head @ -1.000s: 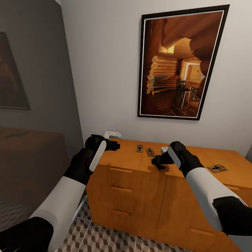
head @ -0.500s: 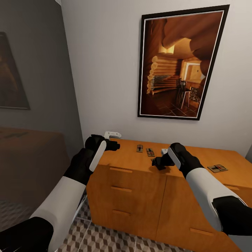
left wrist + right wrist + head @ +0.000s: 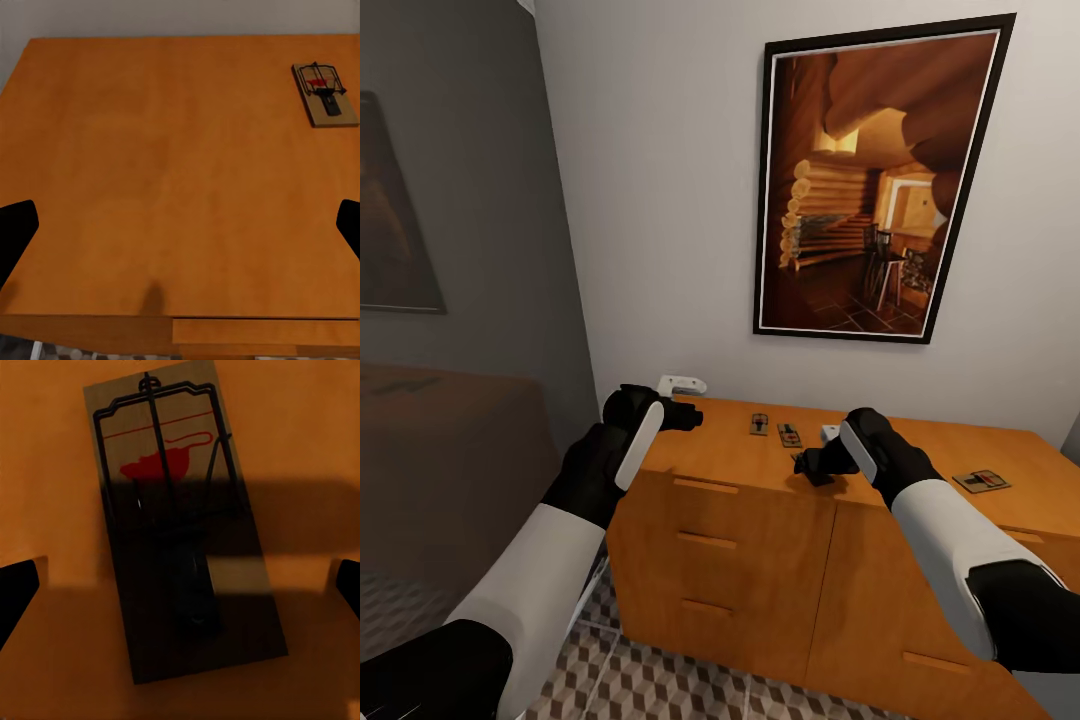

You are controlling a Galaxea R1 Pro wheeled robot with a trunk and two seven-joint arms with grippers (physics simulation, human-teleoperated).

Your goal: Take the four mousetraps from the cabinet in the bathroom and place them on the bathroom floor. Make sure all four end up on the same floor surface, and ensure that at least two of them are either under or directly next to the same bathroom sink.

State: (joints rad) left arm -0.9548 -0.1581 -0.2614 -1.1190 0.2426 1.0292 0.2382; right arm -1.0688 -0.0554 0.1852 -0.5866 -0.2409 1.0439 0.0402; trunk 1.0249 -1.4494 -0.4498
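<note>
Four mousetraps (image 3: pixel 759 424) (image 3: pixel 789 435) (image 3: pixel 981 481) lie flat on the cabinet (image 3: pixel 740 545) top, one directly beneath the right gripper (image 3: pixel 807 468) (fingers (image 3: pixel 16 589) spread either side, touching nothing), while the left gripper (image 3: pixel 685 415) hovers spread over the left corner.

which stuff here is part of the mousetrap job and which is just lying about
Part of the job:
mousetraps
cabinet
bathroom floor
right claw, over a trap

Just lying about:
framed picture
</note>
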